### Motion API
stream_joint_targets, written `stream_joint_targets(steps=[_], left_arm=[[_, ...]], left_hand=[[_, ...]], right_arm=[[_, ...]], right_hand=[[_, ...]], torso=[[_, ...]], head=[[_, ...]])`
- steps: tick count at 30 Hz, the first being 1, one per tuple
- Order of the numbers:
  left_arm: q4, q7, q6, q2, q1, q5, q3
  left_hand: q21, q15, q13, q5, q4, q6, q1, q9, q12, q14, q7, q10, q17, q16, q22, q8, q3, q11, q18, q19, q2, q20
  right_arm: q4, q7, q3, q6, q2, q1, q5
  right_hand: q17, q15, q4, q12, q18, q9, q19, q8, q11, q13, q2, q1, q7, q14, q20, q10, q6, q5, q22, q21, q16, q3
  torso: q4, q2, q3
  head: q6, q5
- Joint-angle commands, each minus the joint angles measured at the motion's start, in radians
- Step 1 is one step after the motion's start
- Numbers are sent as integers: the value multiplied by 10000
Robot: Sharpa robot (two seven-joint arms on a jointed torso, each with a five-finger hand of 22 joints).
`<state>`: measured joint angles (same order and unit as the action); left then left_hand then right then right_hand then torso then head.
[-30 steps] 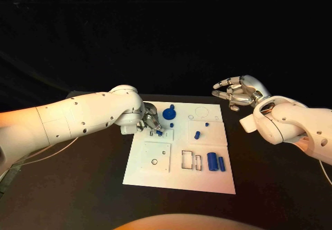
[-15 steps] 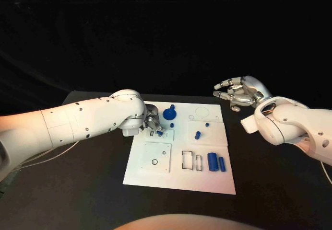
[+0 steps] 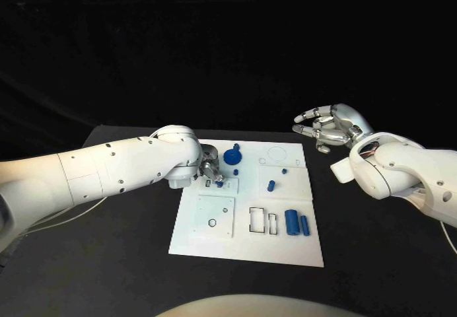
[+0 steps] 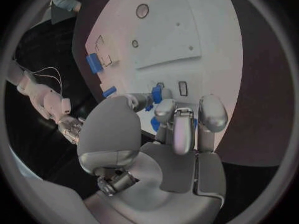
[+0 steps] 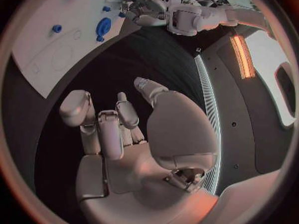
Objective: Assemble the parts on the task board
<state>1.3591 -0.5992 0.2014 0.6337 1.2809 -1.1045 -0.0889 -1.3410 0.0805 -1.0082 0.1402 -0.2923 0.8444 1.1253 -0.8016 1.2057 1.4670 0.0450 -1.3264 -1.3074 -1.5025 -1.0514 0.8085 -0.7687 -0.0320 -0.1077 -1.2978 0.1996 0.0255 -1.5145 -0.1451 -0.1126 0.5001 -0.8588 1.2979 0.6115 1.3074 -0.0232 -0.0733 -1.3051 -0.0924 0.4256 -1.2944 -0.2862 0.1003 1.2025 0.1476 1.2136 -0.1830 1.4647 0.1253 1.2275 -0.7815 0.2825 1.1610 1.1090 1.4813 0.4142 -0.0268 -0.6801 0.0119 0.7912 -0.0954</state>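
Observation:
The white task board [image 3: 211,234] lies mid-table. My left hand [image 3: 209,169] is low over its far left part, and its fingertips [image 4: 163,108] pinch a small blue part [image 4: 156,95]. That part shows just under the hand [image 3: 221,183]. A round blue part [image 3: 233,157] stands beside the hand, toward the board's far edge. A blue peg [image 3: 271,185] and a smaller blue piece [image 3: 284,172] stand right of it. Two blue blocks [image 3: 298,224] lie at the near right. My right hand [image 3: 329,129] hovers beyond the far right corner, fingers apart and half curled, holding nothing.
Rectangular outlines [image 3: 258,220] and a square plate with small holes [image 3: 215,215] mark the board's near half. A ring outline [image 3: 278,154] sits at its far right. Black table [image 3: 381,251] surrounds the board on all sides.
My left forearm has moved only a little, while the hand stays at the same spot on the board. The right hand has hardly moved.

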Motion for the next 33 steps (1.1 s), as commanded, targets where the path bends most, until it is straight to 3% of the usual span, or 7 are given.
stream_joint_targets(steps=[1, 33], left_arm=[[18, 82, 115, -25, -22, -360, -7], [195, -46, 605, 36, -118, -936, -18]], left_hand=[[-69, 69, -29, 68, 2240, 39, -125, -9, 66, 715, -36, -85, -1246, -63, -34, 67, -2255, -1, 64, -102, 12, 2], [-101, 83, -37, 112, 2244, 119, -194, -47, 94, 732, -72, -142, -1311, -96, -99, 150, -2220, -27, 77, -135, 12, -8]], right_arm=[[-6, -101, 0, -146, -3, -7, 51], [18, -96, 0, -230, -3, -27, 34]], right_hand=[[322, 22, -56, 17, -207, 11, 54, -43, -24, -16, 58, -48, 1, 417, -10, -59, 40, 51, -8, -24, -49, -10], [304, 24, -76, 17, -213, 18, 64, -71, -26, -26, 72, -78, 3, 412, -12, -62, 41, 45, -33, -61, -60, -26]], torso=[[0, 3, -1], [-5, 2, -2]], head=[[19, -14], [54, -50]])
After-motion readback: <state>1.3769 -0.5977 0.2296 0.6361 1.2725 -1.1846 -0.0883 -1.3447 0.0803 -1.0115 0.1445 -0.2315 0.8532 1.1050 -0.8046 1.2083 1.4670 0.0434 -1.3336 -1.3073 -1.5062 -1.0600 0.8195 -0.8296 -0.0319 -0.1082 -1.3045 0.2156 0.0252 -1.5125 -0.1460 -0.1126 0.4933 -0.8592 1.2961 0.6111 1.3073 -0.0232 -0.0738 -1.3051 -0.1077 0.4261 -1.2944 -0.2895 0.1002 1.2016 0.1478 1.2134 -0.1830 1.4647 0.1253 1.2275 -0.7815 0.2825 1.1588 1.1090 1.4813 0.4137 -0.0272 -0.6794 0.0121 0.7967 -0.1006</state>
